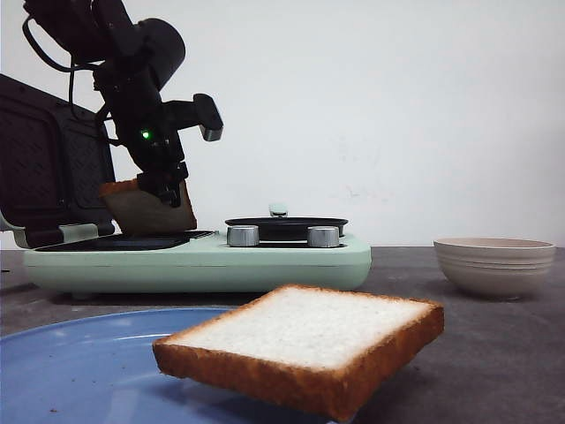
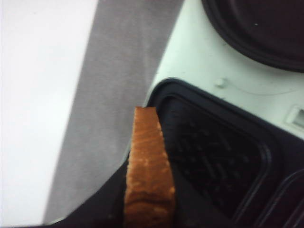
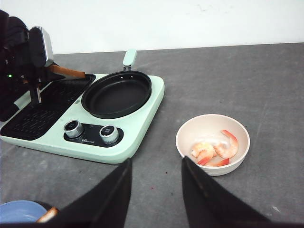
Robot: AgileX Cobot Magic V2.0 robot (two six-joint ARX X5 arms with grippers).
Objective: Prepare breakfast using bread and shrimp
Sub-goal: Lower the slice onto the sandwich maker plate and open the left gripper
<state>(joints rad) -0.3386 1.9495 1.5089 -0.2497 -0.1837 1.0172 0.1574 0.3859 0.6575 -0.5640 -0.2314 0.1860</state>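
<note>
My left gripper [image 1: 168, 190] is shut on one bread slice [image 1: 141, 212], holding it on edge and tilted just above the dark ribbed grill plate [image 2: 213, 156] of the mint-green cooker [image 1: 203, 261]. The left wrist view shows that slice's brown crust [image 2: 148, 175] edge-on, near the plate's corner. The other bread slice [image 1: 305, 340] lies flat on the blue plate [image 1: 71, 362] at the front. Several pinkish shrimp [image 3: 213, 149] lie in a cream bowl [image 3: 213, 122] to the right of the cooker. My right gripper [image 3: 156, 160] is open over bare table, empty, short of the bowl.
The cooker's grill lid [image 1: 48, 168] stands open at the left. An empty round black pan [image 3: 116, 93] sits on its right half, with two silver knobs [image 3: 90, 131] in front. A white wall stands behind the grey table [image 3: 266, 80].
</note>
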